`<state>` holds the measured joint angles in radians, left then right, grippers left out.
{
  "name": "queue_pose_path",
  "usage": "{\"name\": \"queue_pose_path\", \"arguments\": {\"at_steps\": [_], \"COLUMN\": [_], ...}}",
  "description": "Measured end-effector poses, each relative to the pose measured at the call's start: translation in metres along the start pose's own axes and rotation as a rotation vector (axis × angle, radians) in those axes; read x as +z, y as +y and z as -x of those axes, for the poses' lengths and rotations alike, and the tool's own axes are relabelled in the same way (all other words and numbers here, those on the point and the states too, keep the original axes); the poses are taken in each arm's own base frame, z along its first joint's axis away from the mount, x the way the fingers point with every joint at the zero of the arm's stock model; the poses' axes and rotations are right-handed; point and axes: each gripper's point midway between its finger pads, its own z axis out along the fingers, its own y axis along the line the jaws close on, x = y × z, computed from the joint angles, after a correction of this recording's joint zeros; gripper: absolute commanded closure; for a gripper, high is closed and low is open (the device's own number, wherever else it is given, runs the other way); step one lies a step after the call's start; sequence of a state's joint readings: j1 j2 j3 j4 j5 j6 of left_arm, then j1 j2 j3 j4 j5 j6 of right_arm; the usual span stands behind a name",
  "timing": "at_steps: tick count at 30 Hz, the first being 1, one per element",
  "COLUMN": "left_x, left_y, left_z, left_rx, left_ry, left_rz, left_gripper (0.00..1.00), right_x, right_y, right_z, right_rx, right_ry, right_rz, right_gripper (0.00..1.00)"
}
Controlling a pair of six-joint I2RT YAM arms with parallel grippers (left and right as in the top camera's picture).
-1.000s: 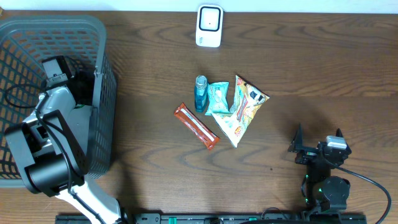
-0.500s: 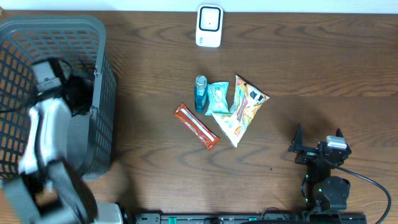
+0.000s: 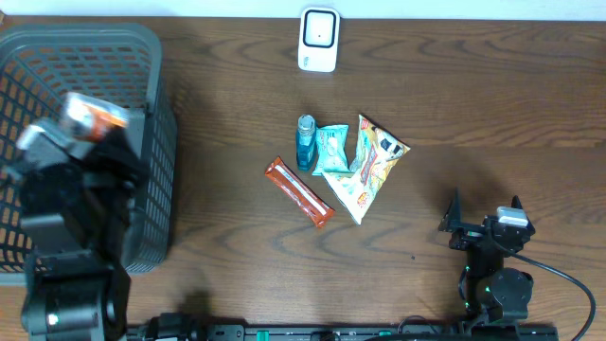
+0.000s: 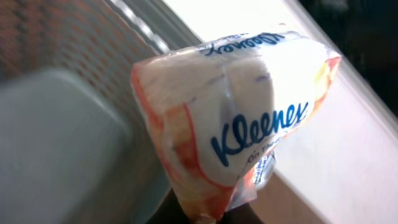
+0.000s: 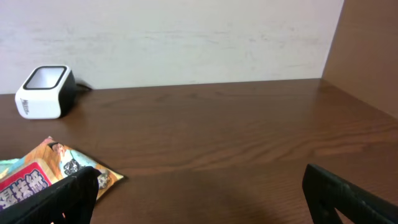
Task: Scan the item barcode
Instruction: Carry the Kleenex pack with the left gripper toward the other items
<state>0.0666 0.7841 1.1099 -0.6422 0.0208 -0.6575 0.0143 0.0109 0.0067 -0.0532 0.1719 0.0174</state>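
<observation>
We see our left gripper [image 4: 208,216] clamped on a Kleenex pack [image 4: 230,118]: glossy white film, orange edges, blue script logo. Our right gripper [image 3: 484,210] stands wide open.

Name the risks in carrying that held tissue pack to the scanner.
The Kleenex pack appears pinched by one end only; it could twist or slip.
It hangs over the basket, so a drop would land inside.
The snack pile lies toward the scanner; a low pass could scatter it.

From here I see a wooden desk [image 3: 473,95]: grey basket [image 3: 159,142] at left, white scanner [image 3: 319,40] at the far edge. Clustered mid-desk are a bottle [image 3: 306,142], packet [image 3: 332,150], bag [image 3: 369,170] and bar [image 3: 299,192].
</observation>
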Motion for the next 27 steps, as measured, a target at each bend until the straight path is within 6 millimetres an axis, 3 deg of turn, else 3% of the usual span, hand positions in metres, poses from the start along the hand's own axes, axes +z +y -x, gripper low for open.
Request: {"name": "queue_pose_path", "arguments": {"at_steps": [6, 11, 14, 17, 22, 27], "left_x": [0.018, 0.055, 0.074, 0.088, 0.102, 0.103], "left_y": [-0.029, -0.050, -0.048, -0.033, -0.003, 0.017], "left_z": [-0.078, -0.172, -0.229, -0.271, -0.305, -0.298], "left_rx": [0.137, 0.306, 0.427, 0.501, 0.506, 0.362], "left_ry": [0.270, 0.505, 0.599, 0.642, 0.653, 0.588], "left_rz": [-0.067, -0.066, 0.001, 0.107, 0.280, 0.422], "left_gripper": [0.93, 0.93, 0.93, 0.93, 0.92, 0.93], "right_x": [0.000, 0.000, 0.000, 0.000, 0.000, 0.000], "right_y": [0.000, 0.000, 0.000, 0.000, 0.000, 0.000], "right_z": [0.000, 0.000, 0.000, 0.000, 0.000, 0.000], "right_rx": [0.000, 0.000, 0.000, 0.000, 0.000, 0.000], "right_ry": [0.000, 0.000, 0.000, 0.000, 0.000, 0.000], "right_rz": [0.000, 0.000, 0.000, 0.000, 0.000, 0.000], "right_gripper": [0.01, 0.01, 0.01, 0.01, 0.01, 0.01]}}
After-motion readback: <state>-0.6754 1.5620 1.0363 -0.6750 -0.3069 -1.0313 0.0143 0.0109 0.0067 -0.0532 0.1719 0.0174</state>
